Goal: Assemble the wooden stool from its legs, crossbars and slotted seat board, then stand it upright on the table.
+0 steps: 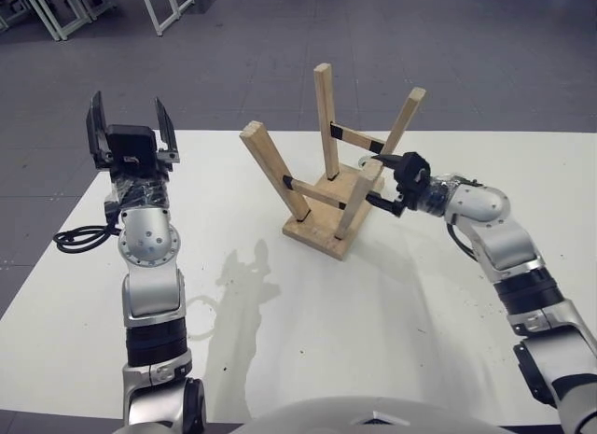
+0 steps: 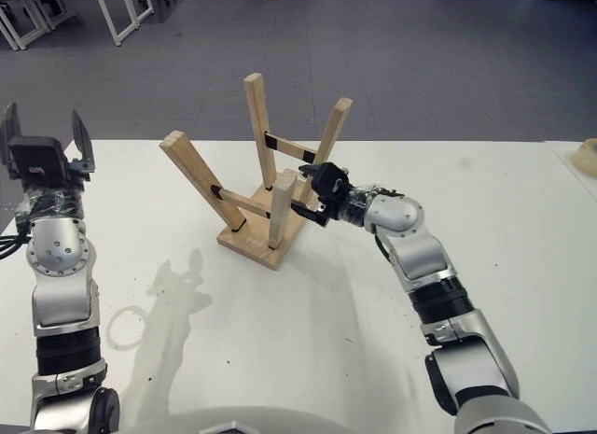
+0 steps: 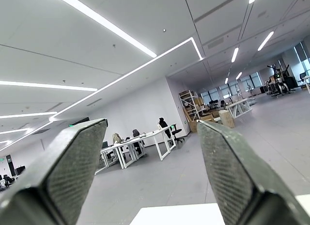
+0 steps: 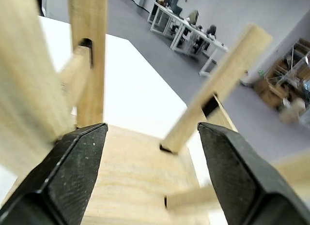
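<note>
Right black two-finger gripper [image 1: 385, 183], jaws apart and empty, sits right beside the pale wooden stool [image 1: 322, 231], at its 3 o'clock. Stool's upside down on the white table [image 1: 308, 345], legs up. Left black gripper [image 1: 131, 126], apart too, is way off at 9.

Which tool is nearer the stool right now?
Right. The right tool is open right at the legs of the upturned stool, on its right side. The left tool is held up, open, over the left part of the table, well clear of the stool.
</note>
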